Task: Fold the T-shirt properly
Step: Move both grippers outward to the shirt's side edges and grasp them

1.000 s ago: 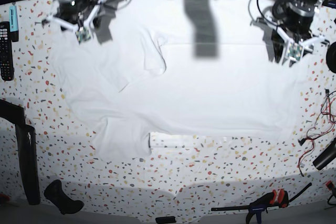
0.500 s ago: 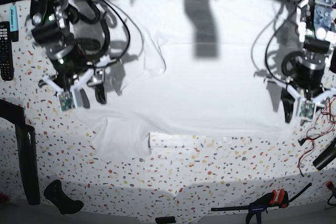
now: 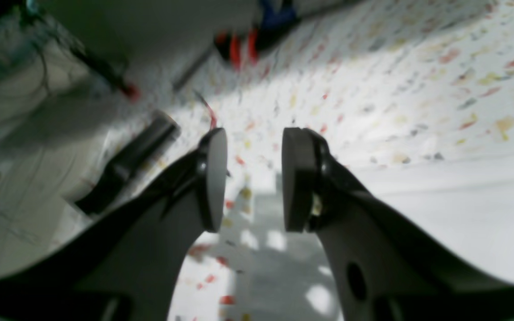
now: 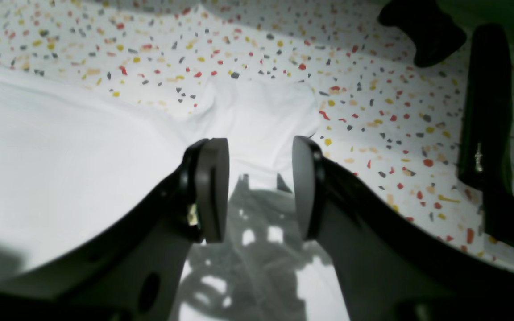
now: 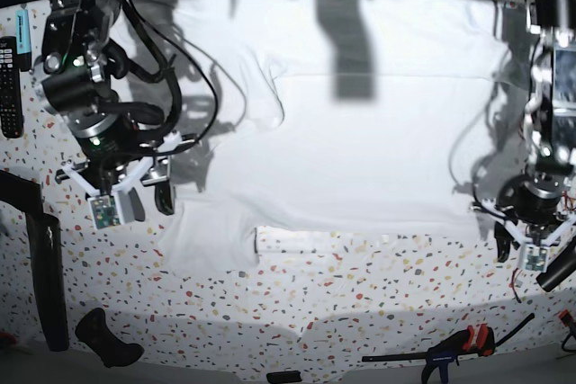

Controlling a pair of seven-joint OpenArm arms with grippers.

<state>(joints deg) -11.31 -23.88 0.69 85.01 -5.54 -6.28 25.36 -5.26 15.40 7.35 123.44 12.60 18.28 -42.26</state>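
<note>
Base view, from the left edge: a black remote point(image 5: 9, 87) lies on the speckled table point(image 5: 360, 285), and just inward of it the right gripper point(image 5: 148, 197) hangs high over the T-shirt point(image 5: 360, 150), close to the sleeve point(image 5: 209, 236) that sticks out toward the near edge. Its fingers are spread apart with nothing between them; the right wrist view shows only wrinkled white cloth and the gripper's own shadow in the gap between the two pads point(image 4: 212, 189). The T-shirt itself is laid out flat across the middle of the table, running almost from one arm to the other, with a folded-over flap point(image 5: 261, 96) near its upper left. Further right, the left gripper point(image 5: 520, 249) sits at the shirt's near right corner, right where cloth meets bare tabletop. Its fingers are likewise released and empty; the blurred left wrist view shows speckled surface between them. A red-handled clamp point(image 5: 454, 348) lies near the front edge.
</note>
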